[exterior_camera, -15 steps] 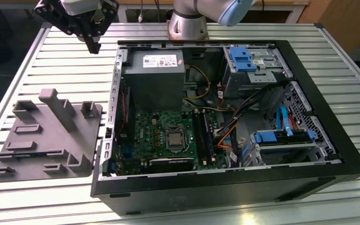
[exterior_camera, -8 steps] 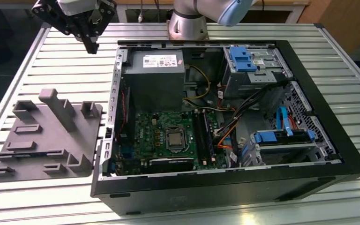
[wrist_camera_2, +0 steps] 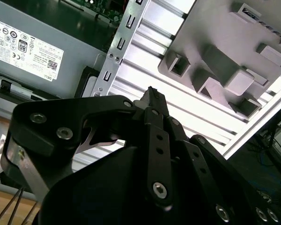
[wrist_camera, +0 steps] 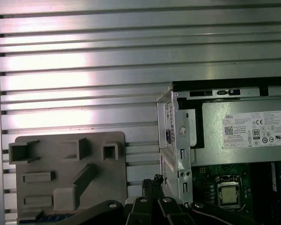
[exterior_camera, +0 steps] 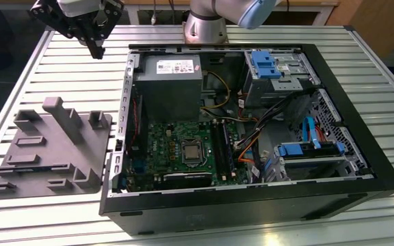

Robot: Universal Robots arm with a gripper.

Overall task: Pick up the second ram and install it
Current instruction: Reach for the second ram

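Claw (wrist_camera_2: 152,93): its black fingers are pressing together at the tips. In the exterior view it is hanging over the table at 11 o'clock, well apart from the tray and just outside the case's far corner.
Second ram (wrist_camera: 47,217): a thin dark-blue strip is lying in the holder tray. In the first wrist view it is peeking out just beside the claw's black body, and its chips and label are too hidden to make out.
Holder tray (exterior_camera: 53,154): the grey plastic block is sitting flat on the table at 9 o'clock of the case, with its posts and pockets facing up.
Computer case (exterior_camera: 252,205): the black tower is lying on its side with the panel off, stretching from the centre towards 3 o'clock.
Power supply (exterior_camera: 166,77): the grey box is sitting inside the case at 12 o'clock of the motherboard.
Motherboard (exterior_camera: 162,148): the green board is lying flat in the case. The processor socket (exterior_camera: 192,151) is sitting near its middle, with long black memory slots (exterior_camera: 223,148) at 3 o'clock of it. Whether a stick is sitting in them I cannot tell.
Table (exterior_camera: 67,72): the slatted aluminium top is carrying the tray and the case.
Arm (exterior_camera: 214,20): its base is standing at 12 o'clock, just beyond the case.
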